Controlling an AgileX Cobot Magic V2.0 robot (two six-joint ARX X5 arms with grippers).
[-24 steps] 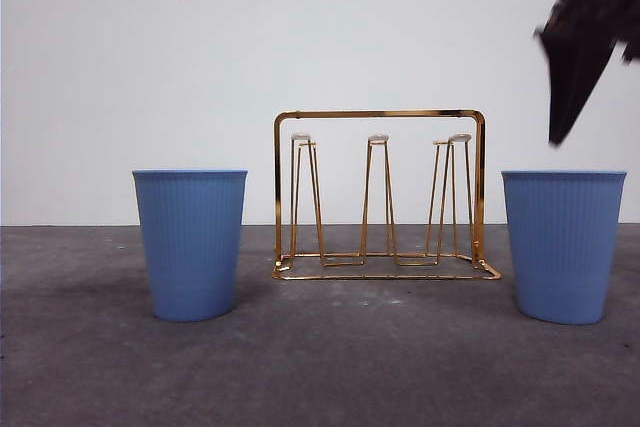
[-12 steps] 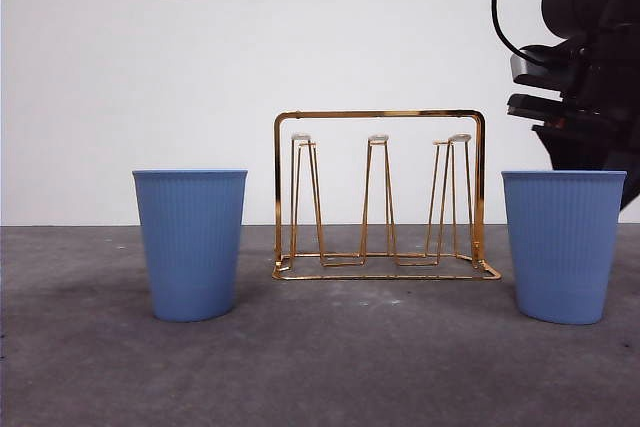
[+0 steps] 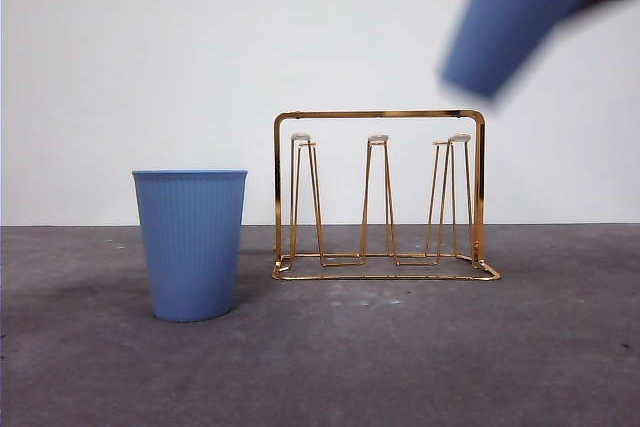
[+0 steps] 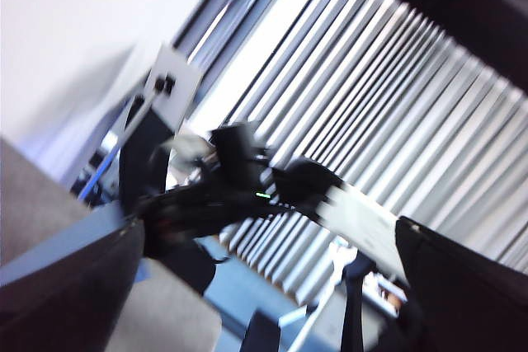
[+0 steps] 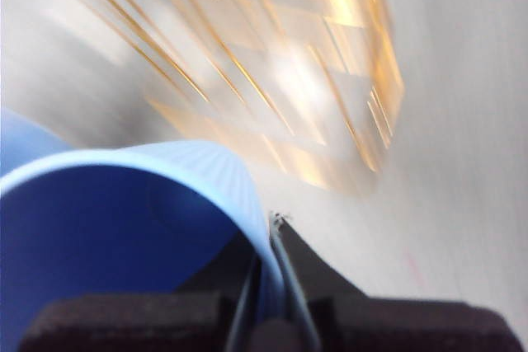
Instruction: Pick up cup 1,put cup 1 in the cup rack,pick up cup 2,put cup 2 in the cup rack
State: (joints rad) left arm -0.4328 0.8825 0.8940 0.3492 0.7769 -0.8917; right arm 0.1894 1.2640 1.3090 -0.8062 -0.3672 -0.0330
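Aloft, the right tool (image 5: 268, 286) pinched cup 1 (image 3: 505, 27) by its rim, tilted, above the cup rack (image 3: 380, 197). Its prongs stood below. The left tool was open and empty.

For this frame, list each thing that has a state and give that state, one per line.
Lifted blue cup: in the air, tilted, above and to one side of the rack, motion-blurred.
Right claw: shut on the lifted cup's rim.
Other blue cup: upright on the table, beside the rack, untouched.
Cup rack: upright, no cup on its prongs.
Left claw: open, holding nothing.
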